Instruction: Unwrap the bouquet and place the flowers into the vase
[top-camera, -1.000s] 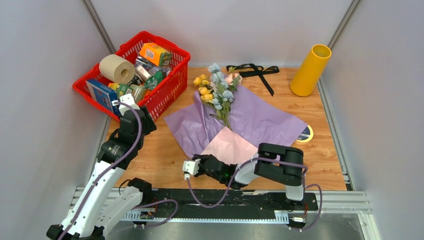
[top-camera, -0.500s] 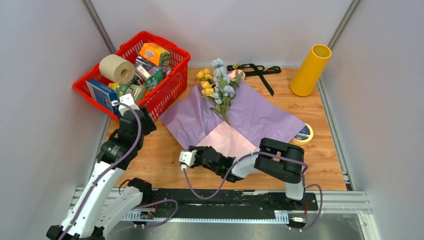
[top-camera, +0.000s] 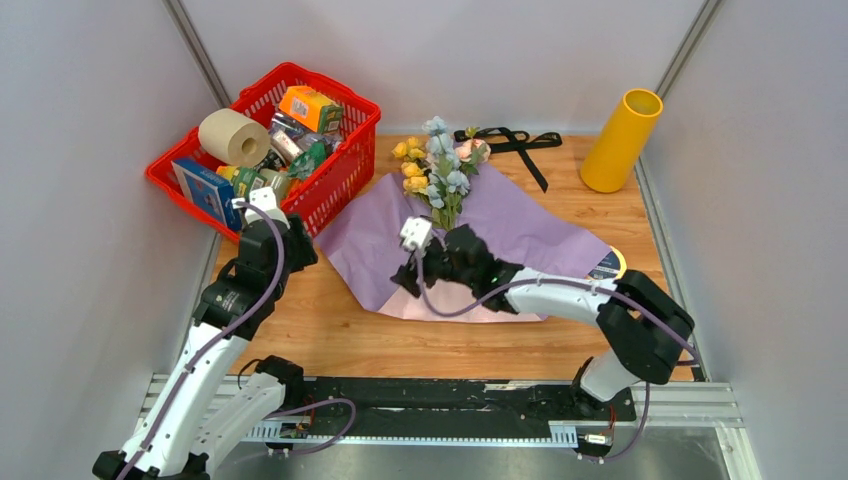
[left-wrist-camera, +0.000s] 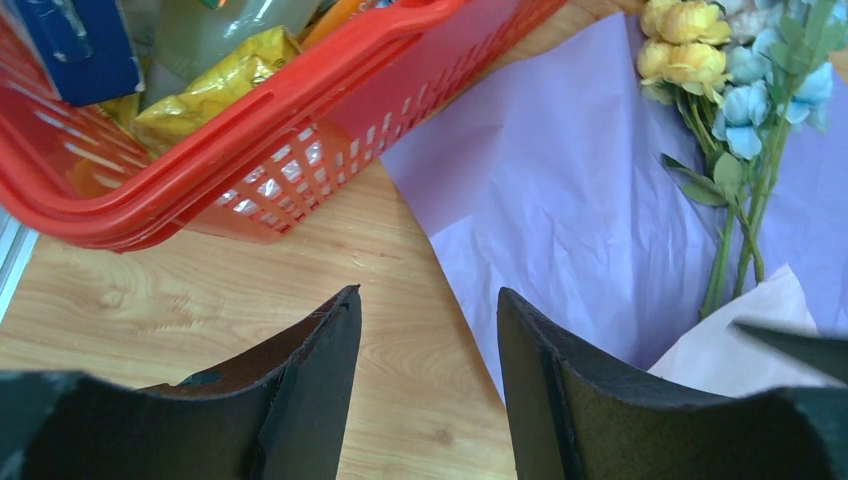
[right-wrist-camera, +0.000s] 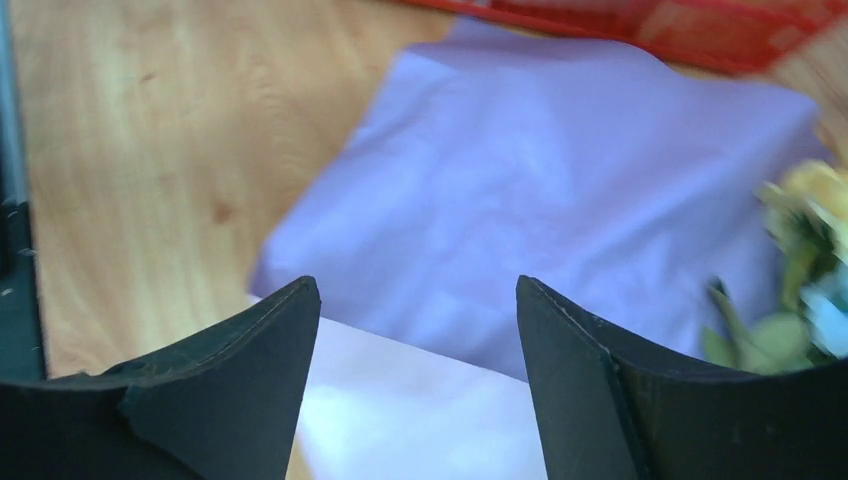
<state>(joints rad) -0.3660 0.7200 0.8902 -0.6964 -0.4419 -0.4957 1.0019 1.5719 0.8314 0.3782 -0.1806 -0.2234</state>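
Already the lilac wrapping paper (top-camera: 530, 225) lies opened flat on the wooden bench (top-camera: 330, 335), with a pink inner sheet (top-camera: 470, 305) showing at its near edge; the thin green-stemmed artificial flowers (top-camera: 440, 175), pink, yellow and pale blue, lie loose on it, heads toward the far side; the black ribbon (top-camera: 510, 142) lies apart on the bench, between the blooms and the tall mustard-yellow cylinder vase (top-camera: 620, 140); that vase stands on its base in the far right corner, well apart from the flowers; the right pincer (right-wrist-camera: 415, 290) hangs over the paper just beside the stems, jaws released, nothing between them; the left pincer (left-wrist-camera: 428, 300) is likewise released and grasps nothing, over bare bench beside the red plastic basket (top-camera: 335, 185) of packets at the far left.
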